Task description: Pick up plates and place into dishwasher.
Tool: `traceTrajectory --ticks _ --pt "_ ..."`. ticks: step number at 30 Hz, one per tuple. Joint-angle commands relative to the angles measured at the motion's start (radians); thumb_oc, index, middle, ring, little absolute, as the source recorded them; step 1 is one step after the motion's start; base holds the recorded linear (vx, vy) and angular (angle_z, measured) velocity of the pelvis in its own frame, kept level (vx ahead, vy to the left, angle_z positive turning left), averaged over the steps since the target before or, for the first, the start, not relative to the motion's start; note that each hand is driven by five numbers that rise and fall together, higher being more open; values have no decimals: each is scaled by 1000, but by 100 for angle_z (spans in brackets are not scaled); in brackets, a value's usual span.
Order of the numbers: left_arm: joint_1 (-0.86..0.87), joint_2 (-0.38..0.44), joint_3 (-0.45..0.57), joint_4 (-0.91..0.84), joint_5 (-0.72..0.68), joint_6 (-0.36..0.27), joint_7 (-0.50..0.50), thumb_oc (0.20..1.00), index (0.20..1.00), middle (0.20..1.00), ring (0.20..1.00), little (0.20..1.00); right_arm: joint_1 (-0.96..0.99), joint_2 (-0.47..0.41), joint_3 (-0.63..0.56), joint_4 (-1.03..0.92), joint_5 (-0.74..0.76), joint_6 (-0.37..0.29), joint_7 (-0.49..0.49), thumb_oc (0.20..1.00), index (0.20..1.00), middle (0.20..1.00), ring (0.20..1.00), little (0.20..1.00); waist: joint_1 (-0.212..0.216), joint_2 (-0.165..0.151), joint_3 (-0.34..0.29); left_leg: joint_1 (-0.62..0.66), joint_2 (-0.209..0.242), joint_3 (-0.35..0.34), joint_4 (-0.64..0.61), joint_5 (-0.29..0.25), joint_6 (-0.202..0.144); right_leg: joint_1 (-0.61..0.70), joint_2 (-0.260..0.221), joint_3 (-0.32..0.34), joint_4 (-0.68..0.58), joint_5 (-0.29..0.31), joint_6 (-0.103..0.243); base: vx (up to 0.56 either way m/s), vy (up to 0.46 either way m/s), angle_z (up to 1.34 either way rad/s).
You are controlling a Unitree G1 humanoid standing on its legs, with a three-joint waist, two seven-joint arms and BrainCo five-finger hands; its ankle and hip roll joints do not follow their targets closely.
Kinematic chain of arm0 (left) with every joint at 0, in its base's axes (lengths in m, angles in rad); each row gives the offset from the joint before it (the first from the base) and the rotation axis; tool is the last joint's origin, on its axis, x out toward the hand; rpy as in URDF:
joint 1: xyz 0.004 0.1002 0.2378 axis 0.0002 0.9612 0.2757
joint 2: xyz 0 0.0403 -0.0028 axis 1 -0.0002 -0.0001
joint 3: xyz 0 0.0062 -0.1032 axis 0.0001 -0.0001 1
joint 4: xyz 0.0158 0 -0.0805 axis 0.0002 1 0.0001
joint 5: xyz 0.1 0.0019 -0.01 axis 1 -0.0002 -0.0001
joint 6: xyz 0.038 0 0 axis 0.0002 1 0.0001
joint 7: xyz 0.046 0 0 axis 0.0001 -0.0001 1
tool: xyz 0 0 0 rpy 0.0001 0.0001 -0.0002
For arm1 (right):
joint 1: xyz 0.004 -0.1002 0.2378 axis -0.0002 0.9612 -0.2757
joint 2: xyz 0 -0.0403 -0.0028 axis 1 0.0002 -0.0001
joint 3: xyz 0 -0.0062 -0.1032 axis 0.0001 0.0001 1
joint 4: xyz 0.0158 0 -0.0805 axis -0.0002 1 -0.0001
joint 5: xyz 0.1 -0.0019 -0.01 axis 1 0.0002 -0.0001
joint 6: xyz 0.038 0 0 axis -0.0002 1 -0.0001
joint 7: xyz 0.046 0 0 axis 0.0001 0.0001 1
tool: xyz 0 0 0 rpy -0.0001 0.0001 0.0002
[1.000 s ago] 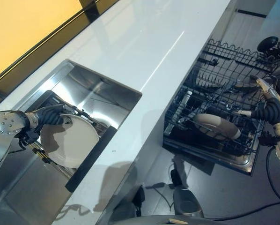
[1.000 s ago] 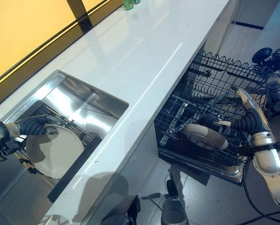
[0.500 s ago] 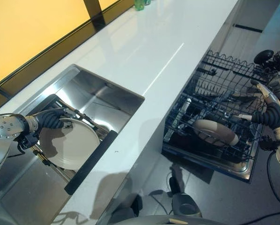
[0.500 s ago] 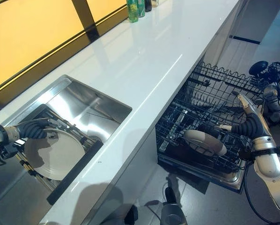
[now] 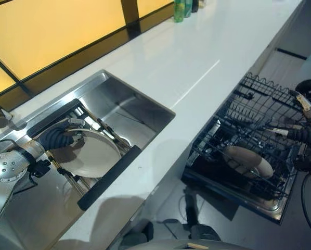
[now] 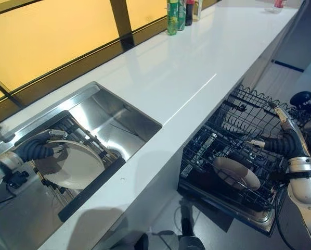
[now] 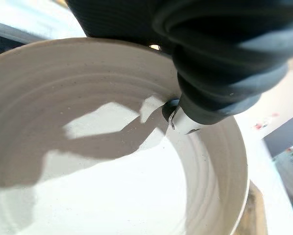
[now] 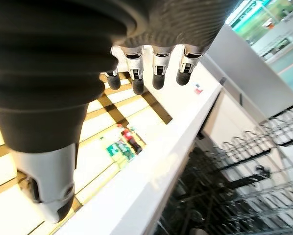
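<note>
The step in hand is the pick-up: the left hand (image 5: 59,138) has its fingers on the rim of the white plate (image 5: 93,155), which lies in the sink (image 5: 140,104) on a rack — whether they grip it I cannot tell. The right hand (image 6: 280,143) waits with straight, empty fingers over the dishwasher rack (image 6: 233,151), where another plate (image 6: 236,173) already lies. Next the plate must probably be lifted clear of the sink and carried across the table (image 5: 197,67) to the rack.

desk (image 6: 160,78): long, white, glossy | window (image 6: 51,31): amber glow, dark frame | floor (image 5: 238,219): grey | bottles (image 6: 179,13) at far end
</note>
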Motion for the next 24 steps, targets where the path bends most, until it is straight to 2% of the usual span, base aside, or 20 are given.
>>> traceTrajectory --ticks 1,3,7,12,18,20,22,24 --pt "7 -16 93 -57 33 -139 106 200 200 200 200 200 -1 1 -64 -72 -6 -37 1 1000 1000 1000 1000 1000 -2 -24 -76 -76 -81 -10 72 -48 73 31 -56 -75 115 -141 83 -40 -12 4" --pt "0 -43 100 -63 57 -162 148 200 200 200 200 200 -1 16 -64 -80 -16 -38 3 1000 1000 1000 1000 1000 -1 -26 -84 -73 -80 -12 62 -44 72 31 -53 -77 114 -143 81 -55 -8 6" --pt "-35 -106 111 -60 140 -240 317 200 200 200 200 200 -26 43 -55 -84 -39 -49 -6 1000 1000 1000 1000 1000 -3 -32 -102 -70 -75 -17 42 -29 65 29 -45 -72 115 -142 73 -45 -4 1" --pt "-55 -151 118 -63 174 -288 440 200 200 200 200 200 -47 65 -46 -114 -56 -69 -16 1000 1000 1000 1000 1000 -7 -33 -113 -64 -71 -22 29 -24 60 31 -39 -63 113 -146 67 -37 -3 1" --pt "-87 -175 97 -76 181 -305 512 200 200 200 200 200 -114 68 -36 -140 -63 -96 -86 1000 1000 1000 1000 1000 -4 -32 -124 -58 -66 -26 13 -17 55 41 -34 -66 106 -148 61 -39 -10 0" --pt "-123 -189 71 -81 179 -315 569 200 200 200 200 200 -170 66 -18 -168 -59 -120 -122 1000 1000 1000 1000 1000 -1 -31 -127 -57 -65 -29 12 -17 54 43 -33 -67 105 -149 59 -59 -11 0" --pt "-153 -203 51 -80 172 -315 595 200 200 200 200 200 -208 73 3 -181 -60 -144 -128 1000 1000 1000 1000 1000 1 -30 -129 -57 -65 -30 13 -18 53 45 -33 -67 105 -149 58 -66 -5 0" --pt "-195 -231 12 -78 183 -310 606 200 200 200 200 200 -262 85 44 -201 -52 -138 -123 1000 1000 1000 1000 1000 5 -30 -132 -59 -67 -33 18 -20 53 45 -33 -68 107 -150 56 -74 -4 2"
